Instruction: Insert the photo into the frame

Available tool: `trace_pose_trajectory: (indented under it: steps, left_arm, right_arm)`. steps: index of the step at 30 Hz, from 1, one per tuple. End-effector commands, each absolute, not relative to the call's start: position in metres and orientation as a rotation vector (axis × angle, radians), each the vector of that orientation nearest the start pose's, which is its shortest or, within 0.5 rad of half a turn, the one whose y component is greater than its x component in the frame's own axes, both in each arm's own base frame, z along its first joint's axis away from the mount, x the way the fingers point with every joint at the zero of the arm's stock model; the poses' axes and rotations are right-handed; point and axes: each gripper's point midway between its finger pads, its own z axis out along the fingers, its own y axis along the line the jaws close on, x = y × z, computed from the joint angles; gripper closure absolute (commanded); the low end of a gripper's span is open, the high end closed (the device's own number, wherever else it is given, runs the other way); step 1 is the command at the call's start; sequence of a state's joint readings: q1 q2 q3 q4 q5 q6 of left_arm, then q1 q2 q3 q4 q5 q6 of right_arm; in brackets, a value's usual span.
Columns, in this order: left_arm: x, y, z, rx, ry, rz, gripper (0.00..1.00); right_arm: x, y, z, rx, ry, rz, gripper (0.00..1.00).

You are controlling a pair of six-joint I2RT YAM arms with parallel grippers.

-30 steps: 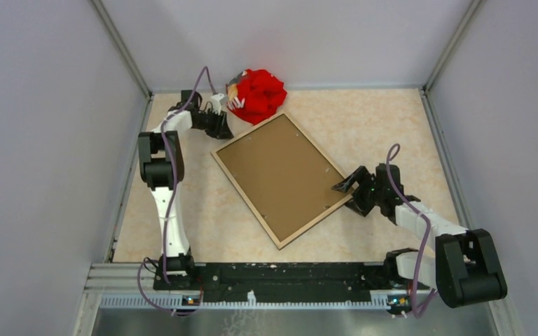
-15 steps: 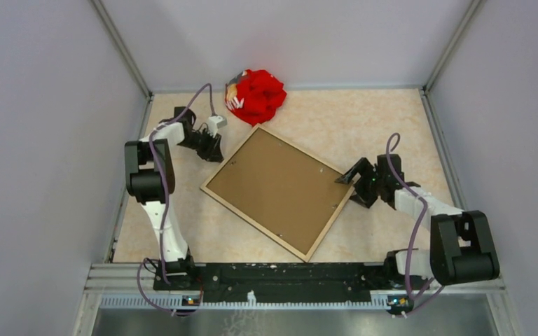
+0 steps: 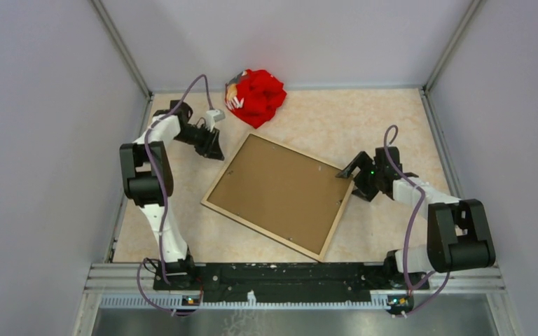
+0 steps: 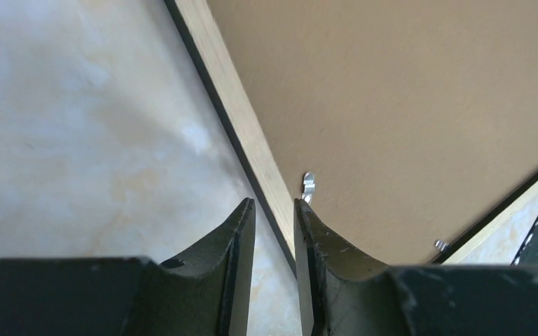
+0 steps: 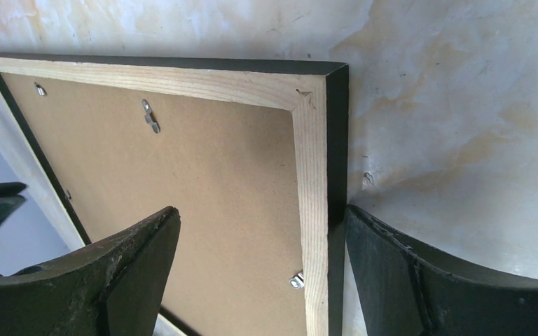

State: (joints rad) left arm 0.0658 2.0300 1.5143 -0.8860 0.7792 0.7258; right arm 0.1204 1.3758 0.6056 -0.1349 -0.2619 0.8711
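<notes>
Frame (image 5: 311, 182): face down, long axis running arm to arm.
Photo (image 3: 278, 192): brown back up, inside the frame.
Right gripper (image 5: 260, 213): spread wide, astride the frame's right corner rail.
Left gripper (image 4: 274, 206): nearly pressed together at the frame's left rail; whether it is gripping, I cannot tell.

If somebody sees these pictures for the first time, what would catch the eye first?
Probably the frame, lying back up and askew in the middle of the table, its wood-coloured border showing. Next, the red cloth bundle at the far edge, and the right gripper, its jaws open wide astride the frame's edge near its right corner.
</notes>
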Motion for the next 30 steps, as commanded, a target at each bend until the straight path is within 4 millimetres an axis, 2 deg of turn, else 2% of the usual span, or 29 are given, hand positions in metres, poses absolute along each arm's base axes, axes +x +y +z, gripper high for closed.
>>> trace_pose_trajectory:
  steps: [1, 6, 13, 15, 18, 21, 24, 27, 30]
  left_arm:
    - [0.404, -0.097, 0.125, 0.875, 2.243, -0.961, 0.66]
    - [0.393, -0.087, 0.094, 0.834, 2.332, -0.933, 0.66]
    - [0.385, -0.061, 0.093, 0.748, 2.358, -0.858, 0.56]
    - [0.381, -0.056, 0.087, 0.737, 2.402, -0.845, 0.57]
    - [0.373, -0.055, 0.080, 0.733, 2.423, -0.858, 0.58]
    - [0.368, -0.056, 0.073, 0.727, 2.423, -0.861, 0.57]
    - [0.369, -0.060, 0.064, 0.714, 2.428, -0.917, 0.56]
    - [0.369, -0.061, 0.054, 0.688, 2.474, -0.964, 0.63]
    - [0.366, -0.062, 0.049, 0.685, 2.480, -0.982, 0.72]
  right_arm:
    - [0.317, 0.123, 0.067, 0.772, 2.393, 0.797, 0.14]
    - [0.326, 0.125, 0.067, 0.767, 2.391, 0.810, 0.13]
    - [0.350, 0.122, 0.068, 0.787, 2.397, 0.805, 0.13]
    - [0.359, 0.119, 0.076, 0.780, 2.388, 0.779, 0.13]
    - [0.370, 0.110, 0.101, 0.765, 2.342, 0.713, 0.13]
    - [0.373, 0.099, 0.123, 0.756, 2.292, 0.642, 0.13]
    - [0.374, 0.097, 0.137, 0.754, 2.272, 0.630, 0.13]
    - [0.376, 0.107, 0.151, 0.753, 2.224, 0.699, 0.14]
    - [0.370, 0.128, 0.161, 0.692, 2.208, 0.738, 0.15]
